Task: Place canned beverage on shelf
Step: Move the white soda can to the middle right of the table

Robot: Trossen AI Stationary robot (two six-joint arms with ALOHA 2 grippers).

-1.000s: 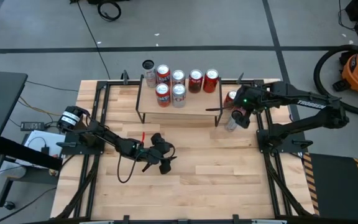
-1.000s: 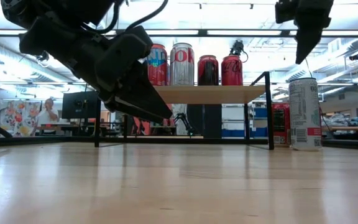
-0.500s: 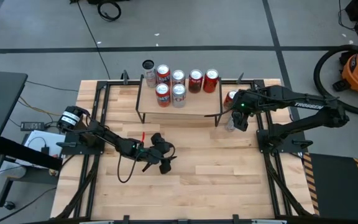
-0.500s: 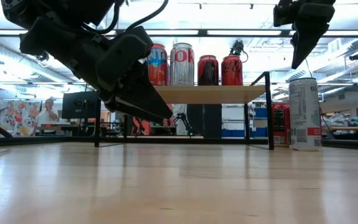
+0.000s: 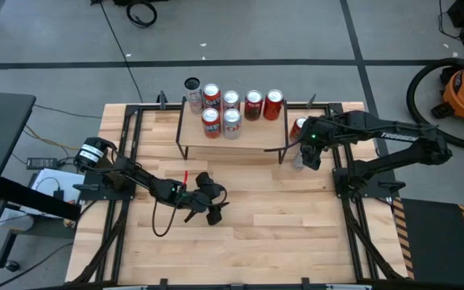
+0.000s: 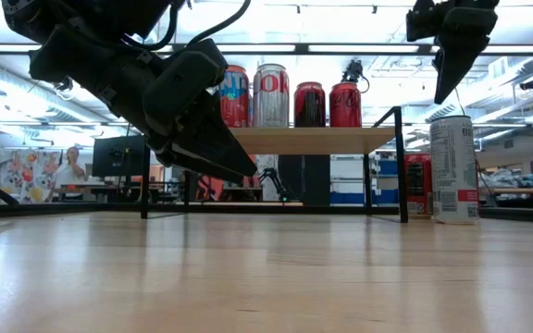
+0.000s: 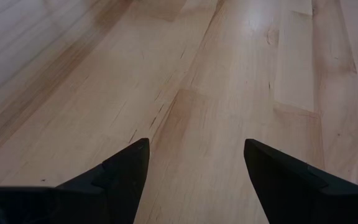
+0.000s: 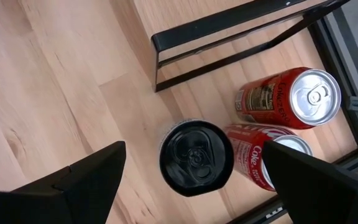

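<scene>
Right hand (image 8: 191,171): open, above upright silver black-topped can (image 8: 195,158)
Can: on light wooden surface (image 5: 296,217), beside two red cans (image 8: 288,98), near shelf leg
Low light-wood black-legged shelf (image 5: 248,133): seven cans on top
Left hand (image 7: 194,165): open, empty, above surface

The shelf (image 5: 232,129) stands at the desk's (image 5: 296,242) far edge; seven cans (image 5: 232,109) crowd its left and back, leaving its front right part bare. Just right of the shelf's black leg (image 8: 229,25), a silver can (image 6: 453,168) stands upright with two red cans (image 8: 278,124) close beside it, hemmed in by the desk's frame. The right gripper (image 6: 447,79) hangs above the silver can, jaws wide, air clear between them. The left gripper (image 5: 208,205) occupies mid-desk, jaws apart over bare wood. The near half of the desk is otherwise open.
</scene>
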